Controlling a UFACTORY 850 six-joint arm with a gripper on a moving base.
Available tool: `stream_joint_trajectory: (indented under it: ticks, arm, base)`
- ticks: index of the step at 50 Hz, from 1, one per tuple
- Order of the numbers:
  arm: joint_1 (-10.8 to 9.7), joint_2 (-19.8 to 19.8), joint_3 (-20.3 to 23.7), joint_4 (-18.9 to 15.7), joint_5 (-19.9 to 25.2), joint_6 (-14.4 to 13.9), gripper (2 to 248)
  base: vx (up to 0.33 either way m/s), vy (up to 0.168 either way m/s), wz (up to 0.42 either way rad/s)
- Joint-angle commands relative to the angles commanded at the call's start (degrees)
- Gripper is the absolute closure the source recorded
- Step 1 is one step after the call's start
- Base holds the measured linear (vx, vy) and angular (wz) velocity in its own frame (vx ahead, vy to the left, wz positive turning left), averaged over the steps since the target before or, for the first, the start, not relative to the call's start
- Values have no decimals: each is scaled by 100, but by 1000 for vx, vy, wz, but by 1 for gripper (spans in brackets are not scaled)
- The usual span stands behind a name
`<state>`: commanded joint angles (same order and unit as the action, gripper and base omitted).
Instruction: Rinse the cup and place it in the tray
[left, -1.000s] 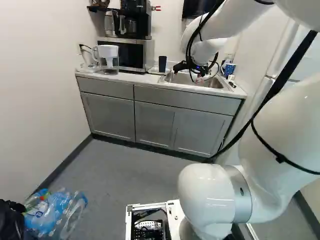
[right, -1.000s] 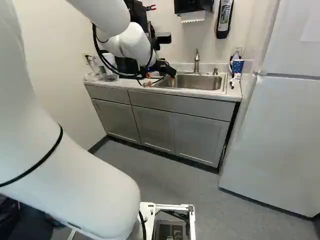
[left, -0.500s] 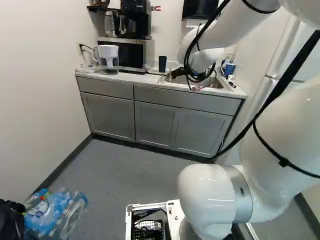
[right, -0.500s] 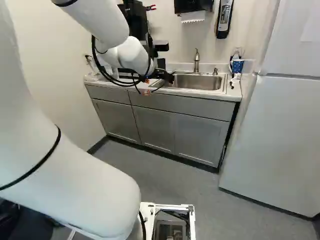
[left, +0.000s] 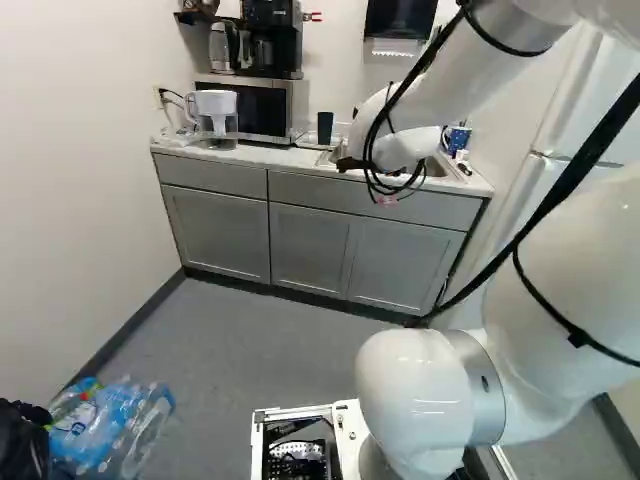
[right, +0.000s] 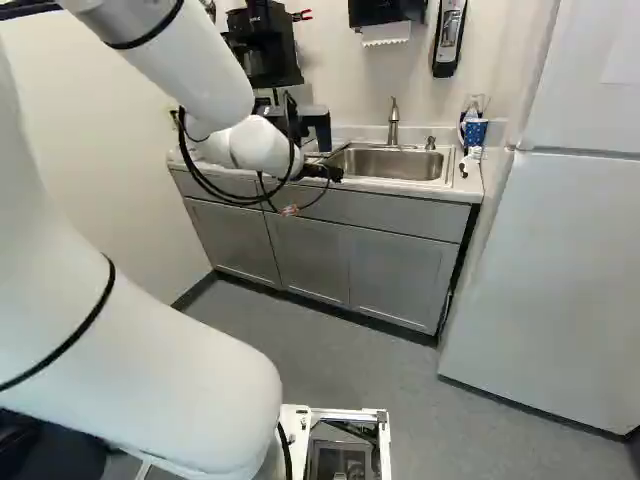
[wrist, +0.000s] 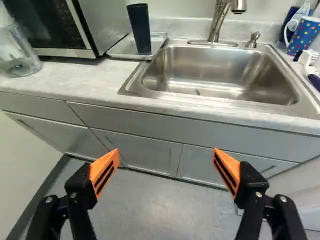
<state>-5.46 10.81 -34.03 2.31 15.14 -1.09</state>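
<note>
Dark blue cup (wrist: 140, 30) stands upright in the tray (wrist: 122, 49) beside the sink (wrist: 220, 75), position unchanged. My gripper (wrist: 166, 151), spread wide and empty, has drawn back from it; I judge placement complete, rinsing unverified.

Our gripper (right: 334, 173): fingers spread wide, orange pads (wrist: 104, 172) facing each other. We see dark cup (wrist: 139, 29) standing on tray (wrist: 120, 52) between eleven and twelve o'clock from us, microwave (wrist: 102, 22) at eleven, clear pitcher (wrist: 19, 55) at ten. Sink (wrist: 175, 65) at one, tap (wrist: 217, 22) beyond; dotted mug (wrist: 303, 36) between one and two.
</note>
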Motion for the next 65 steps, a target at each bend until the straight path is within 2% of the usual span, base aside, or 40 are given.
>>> stream_joint_trajectory:
  ticks: [23,39,65]
  arm:
    - [208,197,1103,-88,1325,41,3]
    - [326,310,1736,-138,2085,65,3]
    - [465,442,2472,-197,2969,92,3]
  base:
    - [0,0,0]
    - [0,0,0]
    - [0,0,0]
